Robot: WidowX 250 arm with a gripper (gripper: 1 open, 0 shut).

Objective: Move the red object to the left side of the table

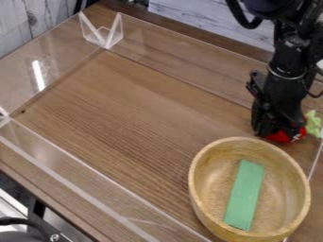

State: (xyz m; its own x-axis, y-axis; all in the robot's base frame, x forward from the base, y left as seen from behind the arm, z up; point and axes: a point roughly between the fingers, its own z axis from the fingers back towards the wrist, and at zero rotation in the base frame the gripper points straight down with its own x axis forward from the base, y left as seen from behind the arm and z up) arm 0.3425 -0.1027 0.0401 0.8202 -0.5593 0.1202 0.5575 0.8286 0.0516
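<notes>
The red object (296, 136) lies on the table (132, 104) at the far right, just behind the wooden bowl. Only its lower right edge and a bit of pale green leaf show. My black gripper (275, 129) points straight down onto it and covers most of it. The fingers are drawn together against the fruit, so the gripper is shut on it, low against the tabletop.
A round light-wood bowl (206, 176) holding a flat green strip (246, 195) sits at the front right, close to the gripper. Low clear acrylic walls (76, 163) edge the tabletop. A small clear folded stand (101, 31) sits at the back left.
</notes>
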